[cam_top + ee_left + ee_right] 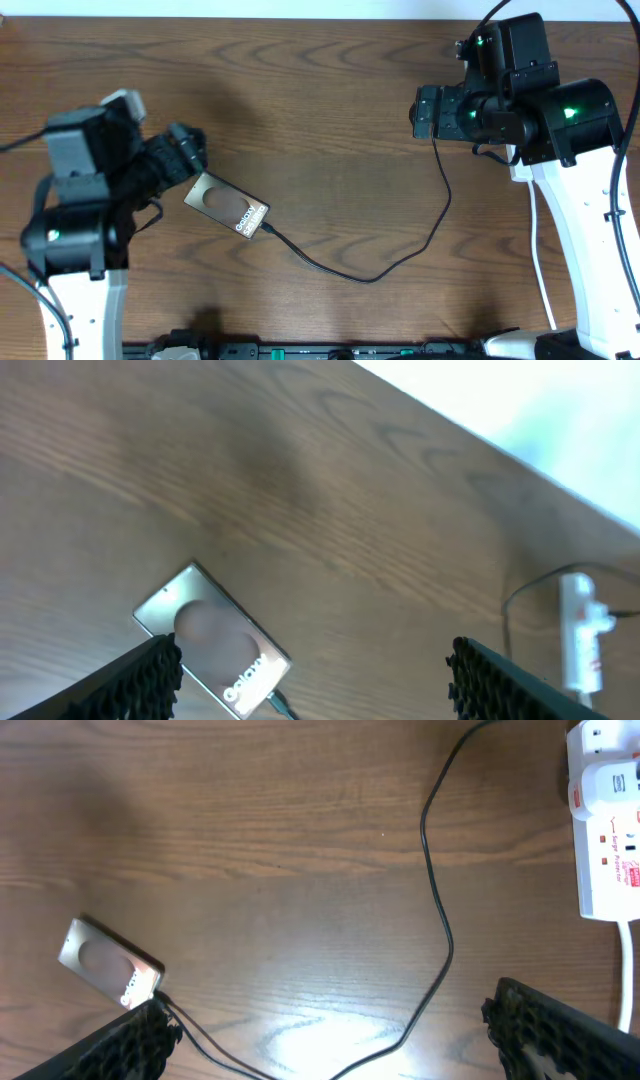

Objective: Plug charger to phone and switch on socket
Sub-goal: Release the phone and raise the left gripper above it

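Observation:
The phone [228, 207] lies flat at the left of the table, bronze face up with white lettering. The thin black charger cable [375, 278] meets the phone's lower short edge with its connector tip, loops right, then rises under my right gripper. My left gripper [185, 150] is open and empty just up-left of the phone; its wrist view shows the phone [210, 635] between and beyond the fingers [310, 680]. My right gripper [425, 112] is open and empty over the cable [440, 920]. The white socket strip [605, 830] lies at the right; the charger's plug is in it.
The socket's thick white cord [540, 260] runs toward the front edge beside my right arm. The strip also shows far off in the left wrist view [580, 630]. The phone appears small in the right wrist view [110, 963]. Dark equipment lines the front edge [300, 352].

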`<state>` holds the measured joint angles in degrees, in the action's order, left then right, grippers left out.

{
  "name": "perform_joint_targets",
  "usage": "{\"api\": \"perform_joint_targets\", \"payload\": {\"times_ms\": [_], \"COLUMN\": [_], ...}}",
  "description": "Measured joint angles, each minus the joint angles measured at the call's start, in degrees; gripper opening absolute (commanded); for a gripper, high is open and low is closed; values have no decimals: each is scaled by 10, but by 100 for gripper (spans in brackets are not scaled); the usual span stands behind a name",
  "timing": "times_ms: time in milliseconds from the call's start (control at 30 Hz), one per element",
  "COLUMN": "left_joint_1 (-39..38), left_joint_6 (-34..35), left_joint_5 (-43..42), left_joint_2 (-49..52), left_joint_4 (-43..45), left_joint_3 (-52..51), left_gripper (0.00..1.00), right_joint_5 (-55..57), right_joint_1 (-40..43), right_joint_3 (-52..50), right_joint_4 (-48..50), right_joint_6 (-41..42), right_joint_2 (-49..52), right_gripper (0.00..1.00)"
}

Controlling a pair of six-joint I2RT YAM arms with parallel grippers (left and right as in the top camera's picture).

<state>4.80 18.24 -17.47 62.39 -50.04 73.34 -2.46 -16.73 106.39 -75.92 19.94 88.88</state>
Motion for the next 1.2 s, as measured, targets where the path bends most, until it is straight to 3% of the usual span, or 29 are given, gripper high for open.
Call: {"api": "perform_joint_targets", "payload": {"times_ms": [233, 367, 933, 1200], "left_joint_1": [-127, -158, -162, -162], "left_joint_6": [0, 2, 10, 11], "left_joint_5": [136, 181, 209, 209], "left_joint_2": [33, 46, 47, 47], "left_joint_4": [-7, -2, -1, -1], "left_joint_3": [19, 19, 19, 19], "left_gripper": [85, 85, 85, 85], "right_joint_5": [3, 10, 47, 57], "right_joint_1": [0, 0, 5, 126], "right_joint_3": [0, 0, 0, 0], "right_joint_4": [-7, -18, -23, -22], "right_joint_6": [0, 0, 0, -19], "right_joint_2": [0, 0, 0, 10], "right_gripper": [99, 99, 99, 99]}}
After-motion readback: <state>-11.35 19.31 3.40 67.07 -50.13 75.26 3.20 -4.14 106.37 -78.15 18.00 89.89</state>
